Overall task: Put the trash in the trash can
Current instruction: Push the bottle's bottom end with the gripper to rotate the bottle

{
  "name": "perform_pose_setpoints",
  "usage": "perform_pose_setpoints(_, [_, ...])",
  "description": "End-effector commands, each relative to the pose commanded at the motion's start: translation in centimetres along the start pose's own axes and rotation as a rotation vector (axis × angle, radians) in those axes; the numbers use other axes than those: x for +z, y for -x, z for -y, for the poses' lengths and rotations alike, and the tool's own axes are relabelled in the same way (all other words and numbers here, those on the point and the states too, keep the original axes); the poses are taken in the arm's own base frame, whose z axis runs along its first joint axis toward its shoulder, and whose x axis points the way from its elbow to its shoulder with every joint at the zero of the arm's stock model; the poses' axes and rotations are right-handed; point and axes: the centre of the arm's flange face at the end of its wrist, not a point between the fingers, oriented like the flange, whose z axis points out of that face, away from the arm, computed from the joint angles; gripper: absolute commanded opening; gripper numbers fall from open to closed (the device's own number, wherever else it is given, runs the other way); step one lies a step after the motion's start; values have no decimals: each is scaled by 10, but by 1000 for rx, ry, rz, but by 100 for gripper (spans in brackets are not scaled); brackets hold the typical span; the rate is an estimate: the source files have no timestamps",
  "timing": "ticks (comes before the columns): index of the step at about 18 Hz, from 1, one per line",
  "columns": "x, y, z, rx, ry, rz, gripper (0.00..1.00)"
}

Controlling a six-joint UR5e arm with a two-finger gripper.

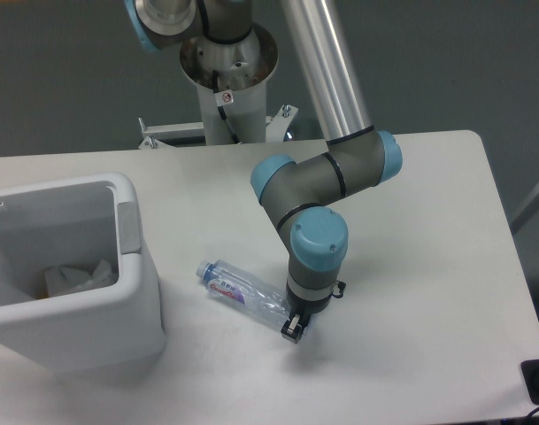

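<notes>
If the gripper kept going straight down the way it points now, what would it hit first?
The gripper points down at the base end of the bottle, so it would likely press that end and then the table beneath. Depth is unclear: it may already be touching the bottle.

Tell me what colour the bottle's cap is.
Blue, on the clear bottle lying on the table, seen in the fixed camera view.

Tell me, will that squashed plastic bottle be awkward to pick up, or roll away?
The bottle looks empty and crushed, so it is probably very light and gives under pressure. Its clear plastic may be slippery. Dented sides should make it less apt to roll, though a nudge could spin it on the table. The gripper sits at its base end, away from the blue cap.
</notes>
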Motion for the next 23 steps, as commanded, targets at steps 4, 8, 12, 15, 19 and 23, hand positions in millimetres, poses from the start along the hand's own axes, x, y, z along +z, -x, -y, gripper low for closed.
perform_pose_setpoints(4, [-8,-3,5,9,-19,-5,55])
perform_pose_setpoints(8, [-61,-13,23,30,-113,-41,55])
perform_pose_setpoints(12, [-156,-11,57,47,-260,-129,55])
perform_pose_setpoints(15, [-243,-13,72,51,-416,-250,55])
perform_pose_setpoints(19, [-345,-12,49,137,-572,-432,55])
perform_pose_setpoints(23, [-381,-22,31,215,-647,-478,55])
